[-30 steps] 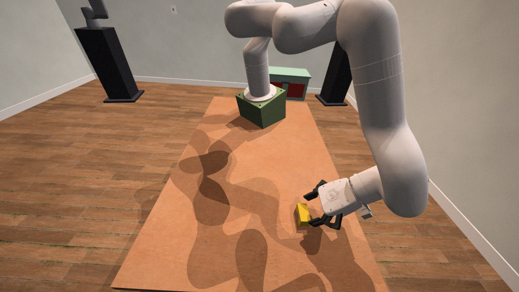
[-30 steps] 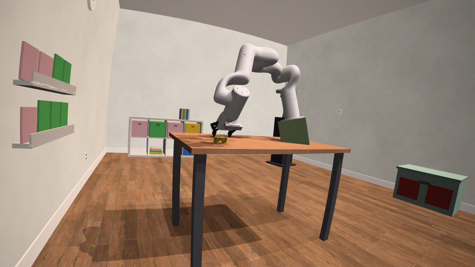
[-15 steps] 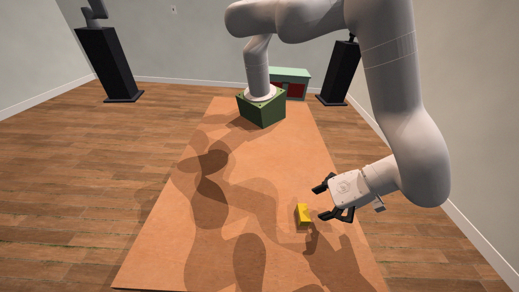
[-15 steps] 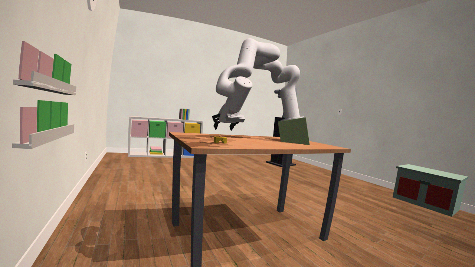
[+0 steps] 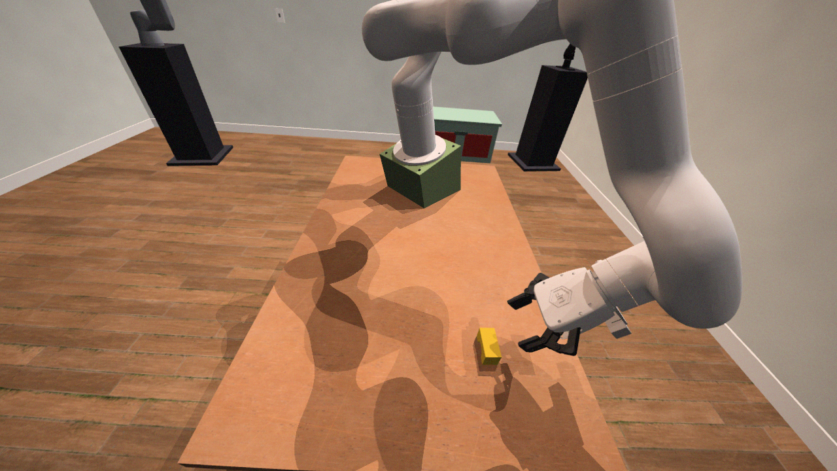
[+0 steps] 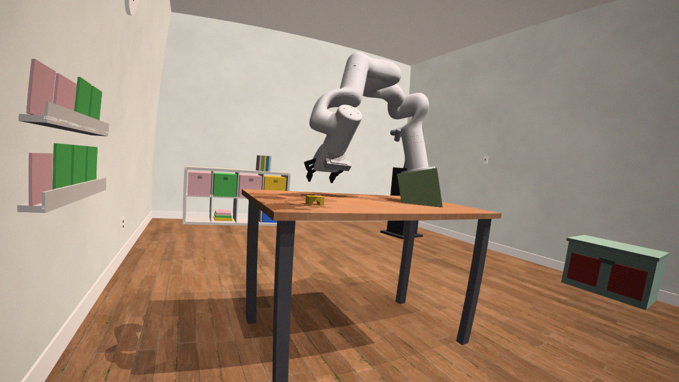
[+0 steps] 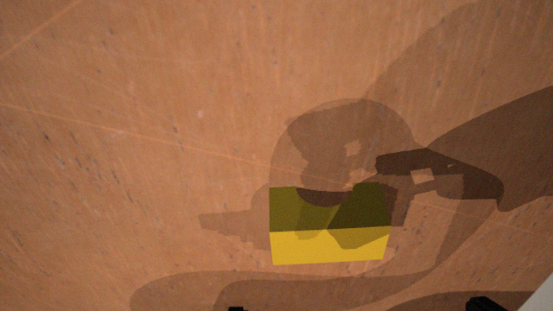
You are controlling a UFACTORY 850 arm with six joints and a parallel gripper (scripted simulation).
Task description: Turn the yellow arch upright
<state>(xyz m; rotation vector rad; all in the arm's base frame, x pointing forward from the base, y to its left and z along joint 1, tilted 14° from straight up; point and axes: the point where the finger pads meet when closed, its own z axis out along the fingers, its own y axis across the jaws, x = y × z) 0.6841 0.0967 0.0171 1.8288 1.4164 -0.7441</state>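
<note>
The yellow arch stands on the wooden table near its right edge. In the exterior view the arch shows its notch facing down, with both feet on the table top. In the wrist view the arch shows a bright top face and a shaded side face with the curved notch. My gripper is open and empty. It hovers to the right of the arch and a little above it, not touching it. It also shows in the exterior view, above the arch.
The arm's green base block sits at the far end of the table. The table's right edge runs close by the gripper. Two black pedestals and a green cabinet stand on the floor beyond.
</note>
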